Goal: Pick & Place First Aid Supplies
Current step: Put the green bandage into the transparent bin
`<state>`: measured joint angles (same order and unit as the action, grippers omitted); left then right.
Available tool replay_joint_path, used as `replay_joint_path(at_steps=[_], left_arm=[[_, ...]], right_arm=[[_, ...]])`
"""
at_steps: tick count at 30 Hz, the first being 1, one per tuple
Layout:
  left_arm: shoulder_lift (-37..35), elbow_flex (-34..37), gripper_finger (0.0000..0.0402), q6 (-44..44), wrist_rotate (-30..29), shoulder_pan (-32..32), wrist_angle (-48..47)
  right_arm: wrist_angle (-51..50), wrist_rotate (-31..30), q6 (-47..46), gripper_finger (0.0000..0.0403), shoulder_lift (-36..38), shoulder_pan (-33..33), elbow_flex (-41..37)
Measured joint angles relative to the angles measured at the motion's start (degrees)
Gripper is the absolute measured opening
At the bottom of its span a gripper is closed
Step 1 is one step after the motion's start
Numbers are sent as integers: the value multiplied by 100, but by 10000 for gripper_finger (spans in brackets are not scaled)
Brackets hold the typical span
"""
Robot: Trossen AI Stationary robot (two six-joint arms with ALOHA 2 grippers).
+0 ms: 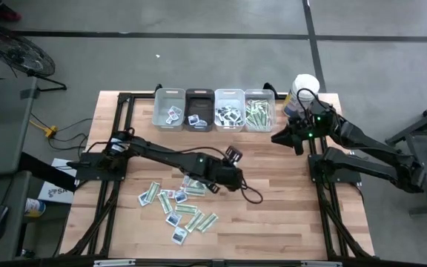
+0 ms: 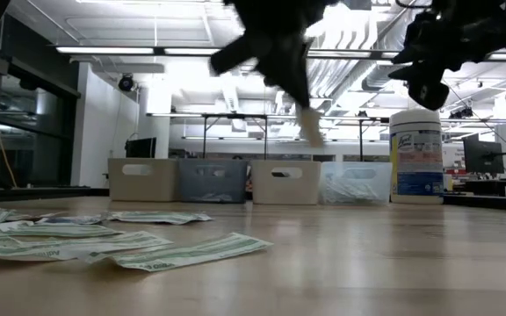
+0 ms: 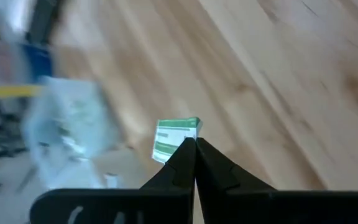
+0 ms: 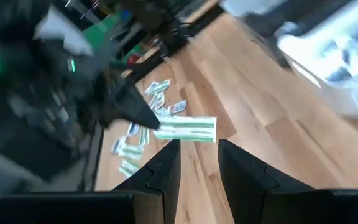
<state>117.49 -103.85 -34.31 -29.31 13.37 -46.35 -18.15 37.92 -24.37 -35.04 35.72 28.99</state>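
While raised over mid-table, left gripper [image 3: 194, 144] pinches shut on green-and-white packet [image 3: 176, 138]. Right gripper [image 4: 197, 149] hovers near canister [image 1: 303, 92] at far right, fingers parted, empty. Remaining packets [image 1: 176, 207] scattered near left; bins [image 1: 213, 110] along far edge.

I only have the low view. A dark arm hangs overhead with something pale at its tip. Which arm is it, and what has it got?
Observer: That is the left gripper, shut on a green-and-white strip packet, lifted off the table.
Operator: Which bin holds strips like that?
Observer: In the high view they fill the rightmost bin, the one beside the white canister.
Operator: Is the other arm carrying anything?
Observer: No. The right gripper is open and empty, and it hangs just in front of the canister, off the right end of the bin row.
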Motion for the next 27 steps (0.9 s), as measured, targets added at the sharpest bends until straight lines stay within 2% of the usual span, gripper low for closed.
replay_joint_path(at_steps=[4, 11, 13, 16, 18, 22, 27], left_arm=[[-4, -646, 0, -257, -225, -28, -67], [-20, -1482, 0, -823, -397, -162, -53], [-20, -1583, 0, -1023, -467, -205, -63], [-20, -1652, 0, -1436, -573, -256, -70], [-20, -1652, 0, -1769, -629, -256, -56], [-20, -1652, 0, -2668, -886, -251, -30], [-20, -1652, 0, -3755, -924, -249, -8]], right_arm=[[0, -79, 1237, 101, 25, -321, 0], [2, -1300, 3745, 101, 13, -1214, 0], [9, -1664, 3981, 101, 10, -1432, 0], [183, -2001, 2949, 101, 10, -1551, 2], [358, -1950, 2088, 102, -20, -1520, 4], [865, -1190, 883, 121, -171, -1357, 7], [1410, -486, 224, 165, -457, -1145, 7]])
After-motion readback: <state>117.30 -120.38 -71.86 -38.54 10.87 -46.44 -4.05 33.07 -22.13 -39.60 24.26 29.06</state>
